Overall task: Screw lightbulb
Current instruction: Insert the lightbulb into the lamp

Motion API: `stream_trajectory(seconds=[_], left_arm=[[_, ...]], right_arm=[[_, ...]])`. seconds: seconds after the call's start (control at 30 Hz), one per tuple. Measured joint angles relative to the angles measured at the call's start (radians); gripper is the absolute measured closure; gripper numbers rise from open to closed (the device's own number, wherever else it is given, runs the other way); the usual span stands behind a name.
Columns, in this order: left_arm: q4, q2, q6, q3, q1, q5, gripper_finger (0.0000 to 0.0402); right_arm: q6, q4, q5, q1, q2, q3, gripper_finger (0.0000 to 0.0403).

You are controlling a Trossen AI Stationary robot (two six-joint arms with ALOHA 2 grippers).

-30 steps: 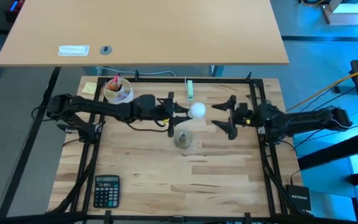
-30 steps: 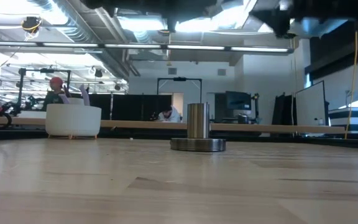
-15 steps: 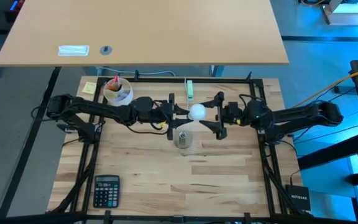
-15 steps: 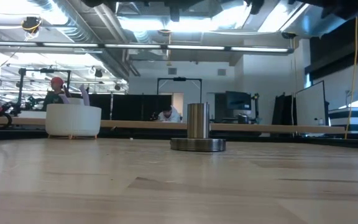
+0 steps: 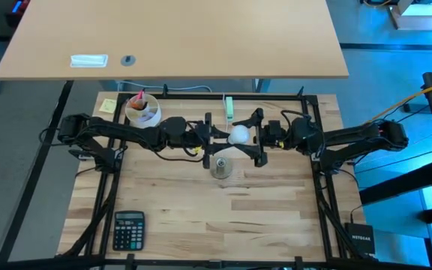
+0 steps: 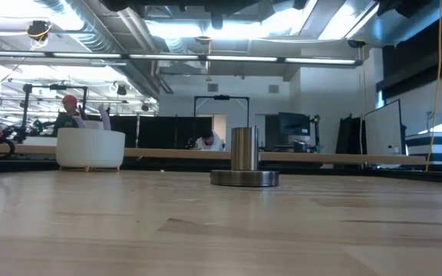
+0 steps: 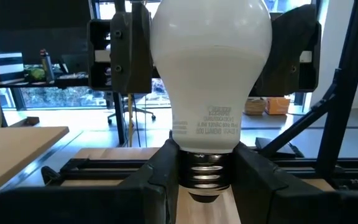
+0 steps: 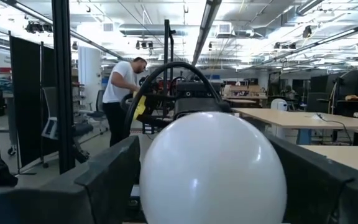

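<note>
The white lightbulb (image 5: 238,135) hangs level above the table's middle, its round head toward the right. My left gripper (image 5: 222,135) is shut on its threaded end. My right gripper (image 5: 253,137) stands open, one finger on either side of the head (image 8: 213,168), and touches nothing. A metal socket (image 5: 221,166) stands on its round base on the wood, just nearer than the bulb; the low view shows this socket (image 6: 244,170) upright. My left gripper pinches the bulb's screw base (image 7: 207,171) between its two fingers (image 7: 160,177), which come in level from the table's left side. The bulb is lifted clear of the table and lies level, head pointing away from the gripper.
A white cup (image 5: 142,110) with small items stands at the far left, and a yellow note (image 5: 108,106) lies beside it. A green-and-white strip (image 5: 229,109) lies at the far edge. A calculator (image 5: 129,229) lies near left. People move about in the room behind.
My right gripper has moved toward the table's left, up to the bulb, staying open; its fingers now stand on either side of the bulb's head. The bulb has kept its place.
</note>
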Motion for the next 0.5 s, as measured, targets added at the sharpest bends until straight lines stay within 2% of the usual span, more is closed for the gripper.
stream_trajectory(seconds=[0.17, 0.3, 0.5], left_arm=[[-0.004, 0.0, -0.002, 0.0, 0.0, 0.0, 0.0305], [-0.008, 0.0, -0.003, 0.0, 0.0, 0.001, 0.028], [-0.076, -0.002, -0.01, 0.0, 0.002, -0.006, 0.0238]], right_arm=[[-0.021, -0.001, 0.002, 0.0, 0.0, 0.0, 0.0102], [-0.024, -0.002, 0.002, 0.0, 0.0, 0.0, 0.0137], [-0.028, -0.04, 0.02, 0.0, -0.001, 0.0, 0.0137]])
